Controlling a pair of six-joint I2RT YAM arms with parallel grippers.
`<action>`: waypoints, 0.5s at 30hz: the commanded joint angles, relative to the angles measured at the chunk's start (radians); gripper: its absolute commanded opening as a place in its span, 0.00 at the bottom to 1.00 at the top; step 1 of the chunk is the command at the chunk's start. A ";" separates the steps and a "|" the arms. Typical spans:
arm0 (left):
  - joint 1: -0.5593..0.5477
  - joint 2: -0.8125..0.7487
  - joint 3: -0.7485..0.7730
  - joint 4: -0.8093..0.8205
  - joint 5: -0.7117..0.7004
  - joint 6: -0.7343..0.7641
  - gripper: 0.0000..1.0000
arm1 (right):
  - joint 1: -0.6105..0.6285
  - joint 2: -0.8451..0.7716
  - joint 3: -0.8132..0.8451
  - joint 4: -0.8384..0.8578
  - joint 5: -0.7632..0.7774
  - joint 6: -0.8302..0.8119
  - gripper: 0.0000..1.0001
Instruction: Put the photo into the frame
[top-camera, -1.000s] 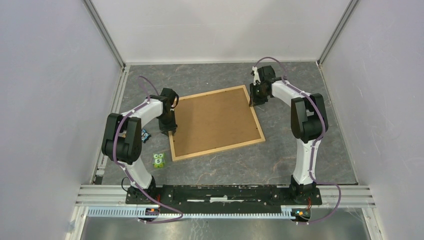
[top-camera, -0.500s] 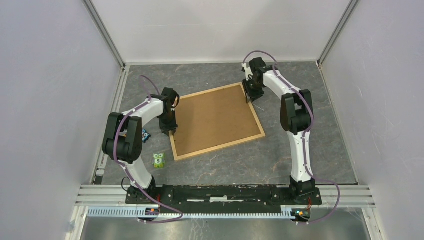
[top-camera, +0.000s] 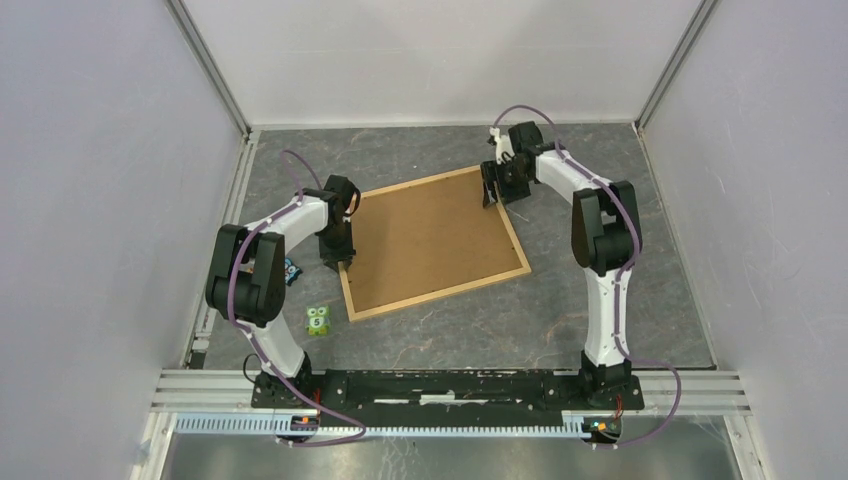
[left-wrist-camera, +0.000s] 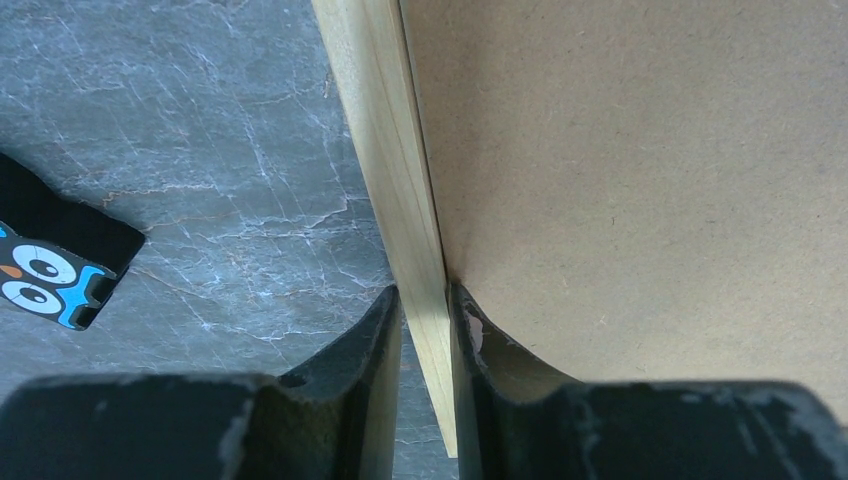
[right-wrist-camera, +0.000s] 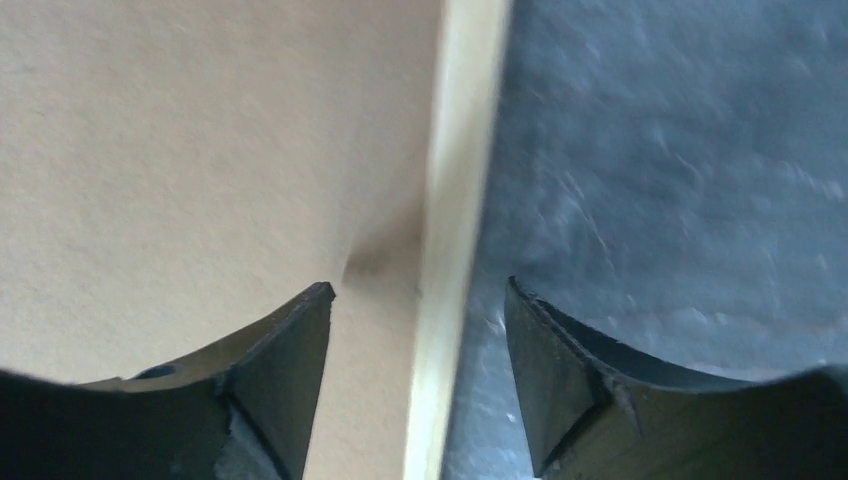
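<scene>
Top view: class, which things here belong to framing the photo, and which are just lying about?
Job: frame; brown backing board lying inside it. The photo itself is not visible.
Lying about: green owl block marked 5; black owl-eyed piece.

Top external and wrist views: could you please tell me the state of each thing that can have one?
frame: flat on the table, back up.
backing board: seated inside the frame.
left gripper: closed on the frame's left strip.
right gripper: open, straddling the frame's right strip without touching.
green number block: upright, apart from the frame.
photo: not visible.
</scene>
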 joint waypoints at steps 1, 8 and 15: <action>-0.019 0.037 -0.028 0.022 -0.010 0.046 0.29 | -0.058 -0.149 -0.161 0.178 -0.004 0.092 0.64; -0.024 0.035 -0.028 0.023 -0.006 0.046 0.30 | -0.082 -0.168 -0.207 0.209 -0.046 0.113 0.43; -0.026 0.038 -0.025 0.023 0.002 0.046 0.30 | -0.080 -0.128 -0.194 0.221 -0.080 0.104 0.42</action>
